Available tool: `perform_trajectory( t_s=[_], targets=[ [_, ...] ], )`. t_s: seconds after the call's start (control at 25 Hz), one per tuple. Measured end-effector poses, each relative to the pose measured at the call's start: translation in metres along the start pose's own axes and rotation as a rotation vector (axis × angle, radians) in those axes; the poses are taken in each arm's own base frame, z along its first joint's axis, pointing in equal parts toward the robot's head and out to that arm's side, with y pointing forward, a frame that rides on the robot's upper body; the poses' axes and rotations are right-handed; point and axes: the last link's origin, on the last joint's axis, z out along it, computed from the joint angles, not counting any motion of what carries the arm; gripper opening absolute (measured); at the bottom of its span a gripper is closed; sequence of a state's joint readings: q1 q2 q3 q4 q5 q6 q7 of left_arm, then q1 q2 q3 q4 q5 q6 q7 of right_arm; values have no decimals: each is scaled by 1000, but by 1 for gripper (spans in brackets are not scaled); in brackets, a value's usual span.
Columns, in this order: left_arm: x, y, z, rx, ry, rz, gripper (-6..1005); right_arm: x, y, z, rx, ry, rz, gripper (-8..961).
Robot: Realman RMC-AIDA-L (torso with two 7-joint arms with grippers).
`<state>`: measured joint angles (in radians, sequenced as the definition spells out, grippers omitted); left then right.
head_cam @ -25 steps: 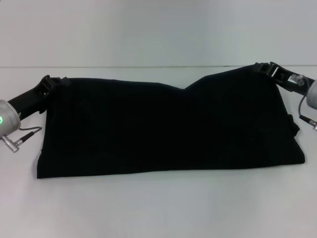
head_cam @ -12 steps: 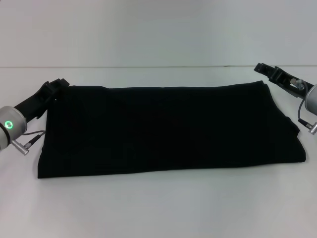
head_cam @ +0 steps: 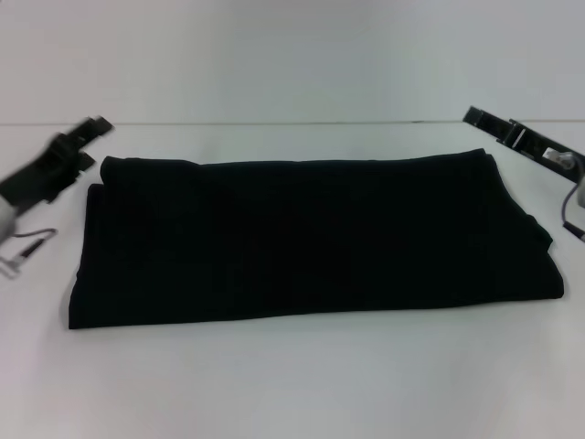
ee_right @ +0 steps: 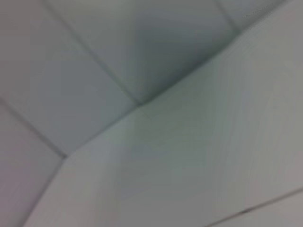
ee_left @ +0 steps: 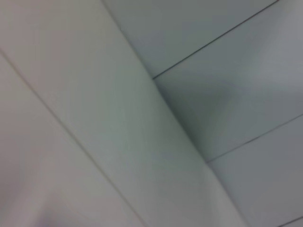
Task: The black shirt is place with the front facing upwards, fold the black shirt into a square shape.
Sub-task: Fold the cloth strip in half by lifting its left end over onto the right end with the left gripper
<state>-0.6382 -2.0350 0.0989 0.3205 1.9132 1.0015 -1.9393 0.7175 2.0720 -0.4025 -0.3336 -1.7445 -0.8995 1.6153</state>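
Head view: white table (head_cam: 292,384) carries the black shirt (head_cam: 311,238), folded into a wide flat band across the middle, no lettering showing. Left gripper (head_cam: 91,128) sits off the shirt's far left corner, clear of the cloth; right gripper (head_cam: 480,117) off the far right corner, also clear. Finger state of the left: partly open; of the right: cannot tell. Wrist views show only pale panelled surfaces.

Black left gripper (head_cam: 87,131) and right gripper (head_cam: 484,119) — silver-grey wrists, thin grey cables trailing.
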Motion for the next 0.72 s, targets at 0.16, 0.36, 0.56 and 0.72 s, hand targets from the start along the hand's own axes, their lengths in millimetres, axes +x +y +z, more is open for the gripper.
perform_trajectory(
  t_s=[0.16, 0.36, 0.56, 0.72],
  targets=[
    [13, 2, -17, -67, -37, -16, 753, 4, 16, -21, -200, -23, -219, 652],
    [11, 6, -44, -140, -261, -50, 764, 30, 31, -43, -393, 26, -510, 659],
    [0, 12, -72, -225, -413, -40, 766, 58, 32, -50, -468, 160, -673, 795],
    [-11, 6, -93, -198, -553, -12, 766, 71, 31, -52, -490, 221, -735, 887]
  ],
)
